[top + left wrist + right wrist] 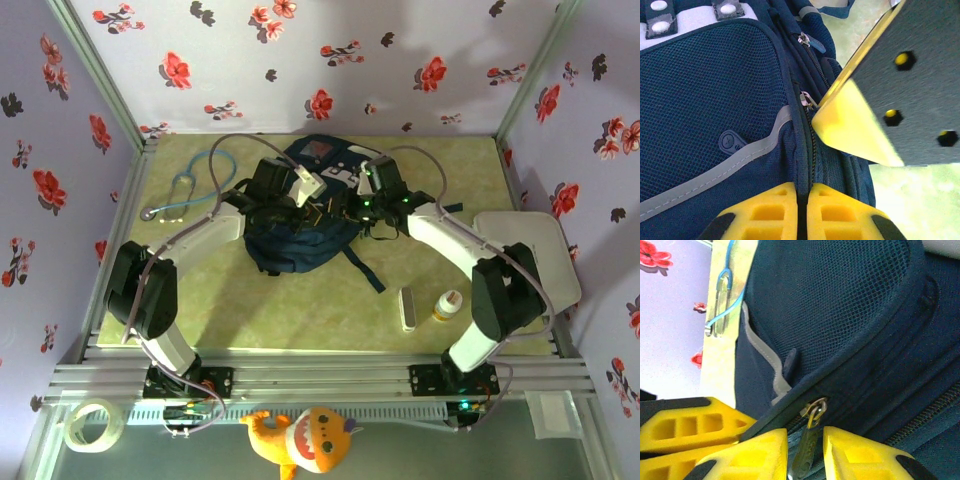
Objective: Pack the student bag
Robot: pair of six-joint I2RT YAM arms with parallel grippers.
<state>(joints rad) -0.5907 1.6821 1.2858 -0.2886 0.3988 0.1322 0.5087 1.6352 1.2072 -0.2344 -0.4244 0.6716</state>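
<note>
Room: pale walls point(400, 40) printed with red and dark flowers; yellow-green mat point(250, 310) over the table.
Far left: blue stethoscope point(185, 190) lying on mat.
Left gripper point(801, 195): pressed together on the bag's zip seam.
Student bag point(300, 245): mid-mat, between the 2 grippers; main zip looks closed.
Right gripper point(805, 432): narrow, straddling zip pull point(806, 455); actual grip impossible to tell.
Risk: pull slipping free, or bag dragging across mat, if the left pinch gives.

light: bright, even | shadows: soft | wrist views: near edges blurred
</note>
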